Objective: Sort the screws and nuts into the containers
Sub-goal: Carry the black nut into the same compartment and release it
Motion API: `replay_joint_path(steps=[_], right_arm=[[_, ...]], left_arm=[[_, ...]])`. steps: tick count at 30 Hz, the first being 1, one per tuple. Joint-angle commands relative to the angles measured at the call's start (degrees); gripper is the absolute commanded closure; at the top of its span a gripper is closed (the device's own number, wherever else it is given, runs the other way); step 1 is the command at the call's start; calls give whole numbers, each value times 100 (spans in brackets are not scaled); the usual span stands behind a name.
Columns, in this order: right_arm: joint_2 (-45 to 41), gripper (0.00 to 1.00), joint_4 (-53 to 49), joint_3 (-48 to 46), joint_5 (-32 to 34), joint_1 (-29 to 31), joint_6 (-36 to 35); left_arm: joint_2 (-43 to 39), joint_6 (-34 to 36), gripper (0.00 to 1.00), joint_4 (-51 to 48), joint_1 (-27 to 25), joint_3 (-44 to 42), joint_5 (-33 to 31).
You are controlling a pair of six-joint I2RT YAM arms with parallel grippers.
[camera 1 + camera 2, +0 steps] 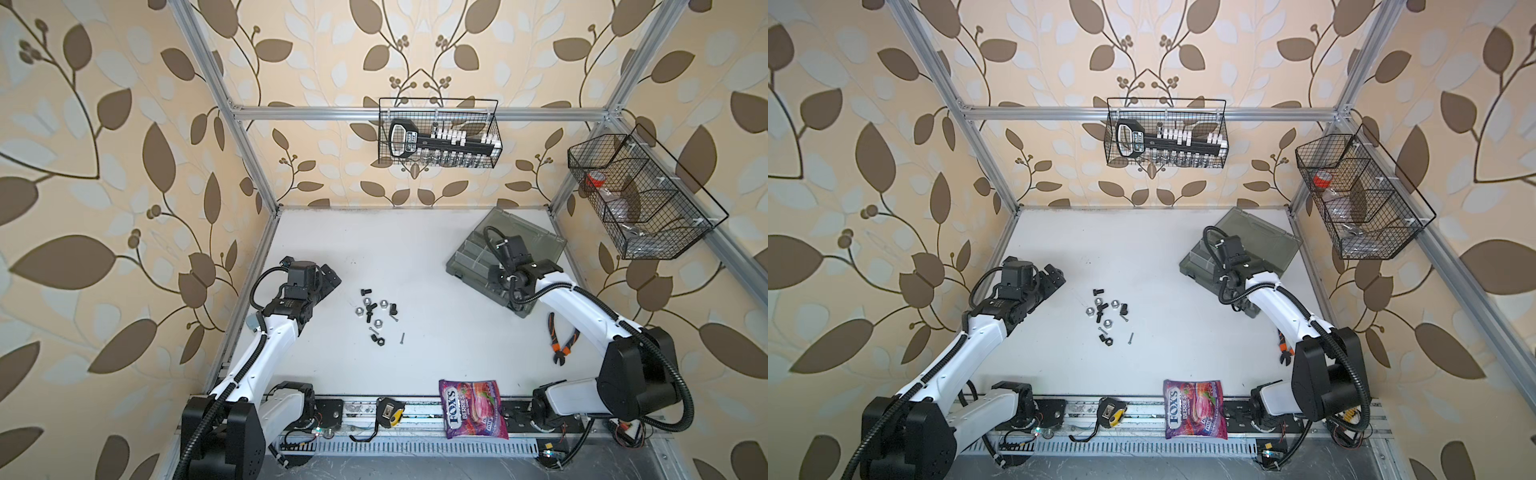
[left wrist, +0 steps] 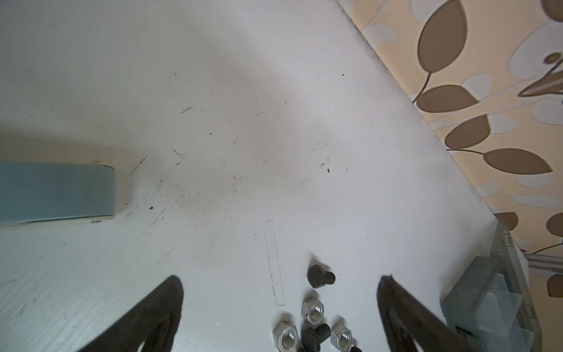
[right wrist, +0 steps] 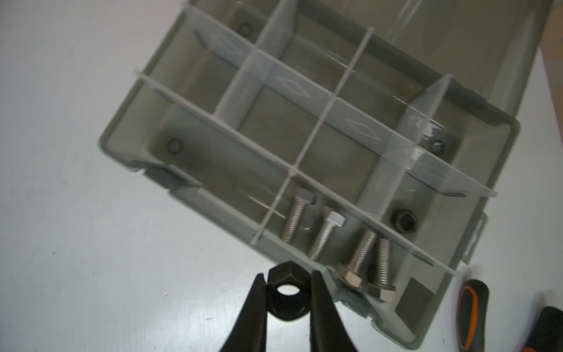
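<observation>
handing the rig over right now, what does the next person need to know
Right tool: shut on a black nut, at the open organizer box.
Left tool: open, empty, above the table beside the loose pile.
Done: four silver bolts in one compartment, a second black nut in the compartment next to it.
Left: drop the held nut, probably with the other black one, then sort the pile: silver nuts, black bolts, thin screws.
</observation>
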Motion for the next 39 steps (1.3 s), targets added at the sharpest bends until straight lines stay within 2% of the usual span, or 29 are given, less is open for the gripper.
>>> replay_joint_path(steps=[1, 5, 12, 27, 30, 39], right_arm=[[-232, 98, 304, -212, -105, -521, 182], [-250, 97, 632, -323, -287, -1053, 252], [-8, 96, 852, -364, -359, -1547, 235], [697, 89, 1213, -474, -518, -1795, 235], [805, 85, 1242, -467, -520, -1805, 259], [768, 62, 1220, -468, -500, -1812, 278]], left_arm=[[-62, -7, 1, 68, -19, 129, -51], [-55, 5, 1, 77, -26, 138, -25], [-64, 16, 1, 66, -26, 138, -21], [-2, 18, 1, 92, -21, 146, 19], [5, 17, 1, 92, -19, 147, 6], [33, 26, 1, 93, -23, 164, 5]])
